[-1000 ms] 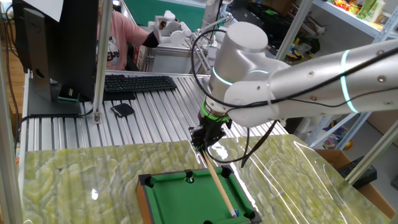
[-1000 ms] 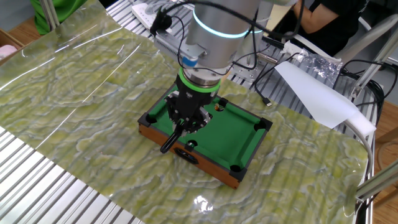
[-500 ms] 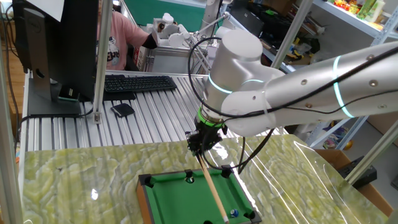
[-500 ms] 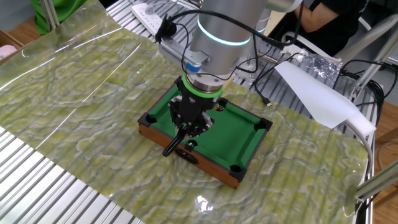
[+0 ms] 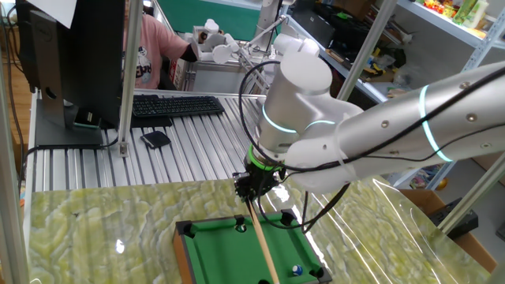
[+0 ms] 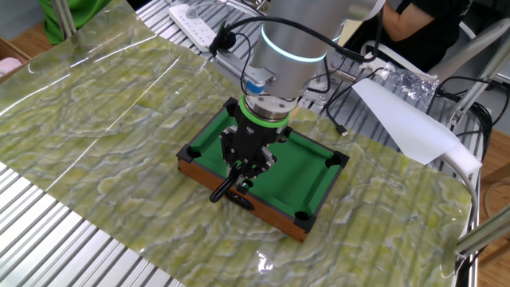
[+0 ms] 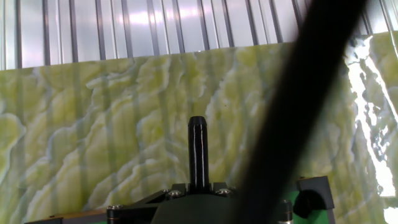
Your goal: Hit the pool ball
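We see the black two-finger gripper point(image 5: 254, 186) pinched on a slim wooden cue stick with a black butt end point(image 5: 263, 243), pointing steeply down over the small green-felt pool table with a brown wooden frame and black corner pockets point(image 5: 211, 256).

In one fixed view the cue runs from the gripper diagonally down across the felt toward the near edge of the picture. The tiny blue pool ball with a white patch point(image 5: 296, 270) lies on the felt close to the near right corner pocket, just to the right of the cue shaft and apart from it; we cannot see the cue's tip there. A dark small ball point(image 5: 241, 226) sits near the far rail, left of the shaft.

In the other fixed view the gripper point(image 6: 245, 163) covers the table's point(image 6: 307, 177) left half, and the black butt point(image 6: 224, 189) juts out over the left rail. The blue ball is hidden there.

The hand view shows the butt point(image 7: 198, 152) standing above the marbled yellow-green mat point(image 7: 93, 124).
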`<state>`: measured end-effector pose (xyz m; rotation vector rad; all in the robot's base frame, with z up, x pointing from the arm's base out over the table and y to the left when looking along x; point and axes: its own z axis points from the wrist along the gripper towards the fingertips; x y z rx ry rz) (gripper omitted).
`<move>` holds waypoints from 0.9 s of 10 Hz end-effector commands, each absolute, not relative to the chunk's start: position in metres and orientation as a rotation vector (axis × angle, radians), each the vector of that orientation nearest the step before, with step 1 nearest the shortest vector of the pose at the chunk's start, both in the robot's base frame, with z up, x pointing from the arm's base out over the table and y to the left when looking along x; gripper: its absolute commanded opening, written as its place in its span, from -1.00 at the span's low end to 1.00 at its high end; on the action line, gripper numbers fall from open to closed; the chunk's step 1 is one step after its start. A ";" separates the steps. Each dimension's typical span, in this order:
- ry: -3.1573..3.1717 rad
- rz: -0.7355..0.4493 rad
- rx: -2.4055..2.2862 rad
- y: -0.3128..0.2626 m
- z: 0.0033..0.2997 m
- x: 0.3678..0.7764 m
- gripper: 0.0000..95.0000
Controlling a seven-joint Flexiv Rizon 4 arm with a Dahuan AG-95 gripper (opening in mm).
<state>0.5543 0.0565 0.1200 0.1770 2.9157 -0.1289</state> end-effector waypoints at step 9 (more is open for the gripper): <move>2.896 -0.126 0.195 0.057 0.114 0.554 -1.00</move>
